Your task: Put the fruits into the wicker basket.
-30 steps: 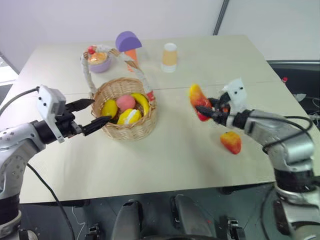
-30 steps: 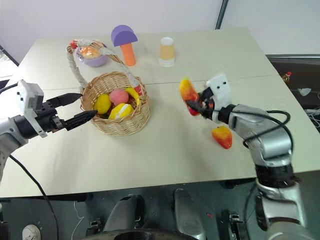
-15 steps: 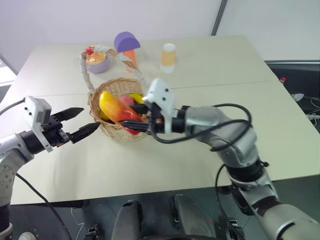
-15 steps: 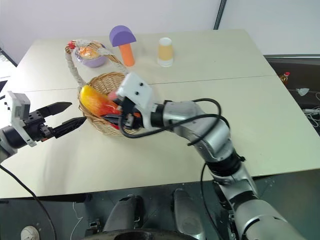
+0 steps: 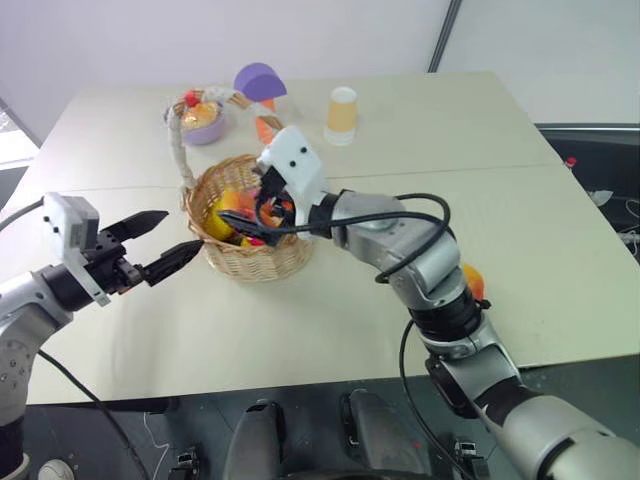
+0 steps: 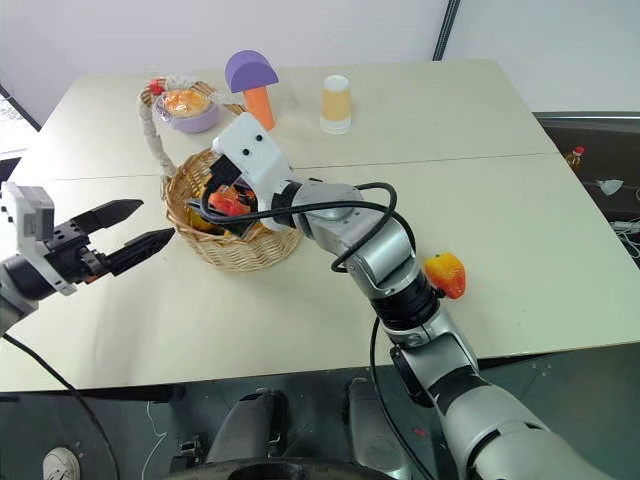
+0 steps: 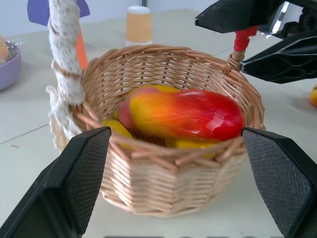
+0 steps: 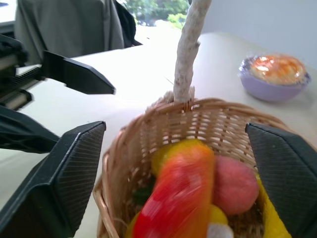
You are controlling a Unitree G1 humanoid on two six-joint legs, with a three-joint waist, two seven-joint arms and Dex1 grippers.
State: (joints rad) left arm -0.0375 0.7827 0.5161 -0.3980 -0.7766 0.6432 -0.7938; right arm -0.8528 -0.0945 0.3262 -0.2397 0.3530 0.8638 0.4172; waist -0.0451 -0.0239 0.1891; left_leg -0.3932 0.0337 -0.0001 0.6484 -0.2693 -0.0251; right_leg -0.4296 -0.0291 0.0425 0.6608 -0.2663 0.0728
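The wicker basket (image 5: 255, 262) stands left of the table's middle, its tall handle (image 7: 64, 59) upright. An elongated red-yellow fruit (image 7: 184, 113) lies across the top of the fruits inside, over yellow fruit (image 7: 114, 128) and beside a pink peach (image 8: 235, 183). My right gripper (image 5: 238, 227) hangs over the basket's mouth, open, and the fruit (image 8: 173, 208) lies free below its fingers. Just left of the basket, my left gripper (image 5: 183, 231) is open and empty, pointing at the basket. A red-orange mango (image 6: 445, 273) lies on the table to the right, beside my right forearm.
At the back stand a purple-capped mushroom toy (image 5: 260, 85), a small purple bowl (image 5: 203, 120) with orange contents and an orange paper cup (image 5: 342, 113). My right arm stretches across the table's middle toward the basket.
My right arm swung left from the table's right side, carrying the red-yellow fruit over the basket. Its gripper opened, and the fruit now lies in the basket. My left gripper stayed put.
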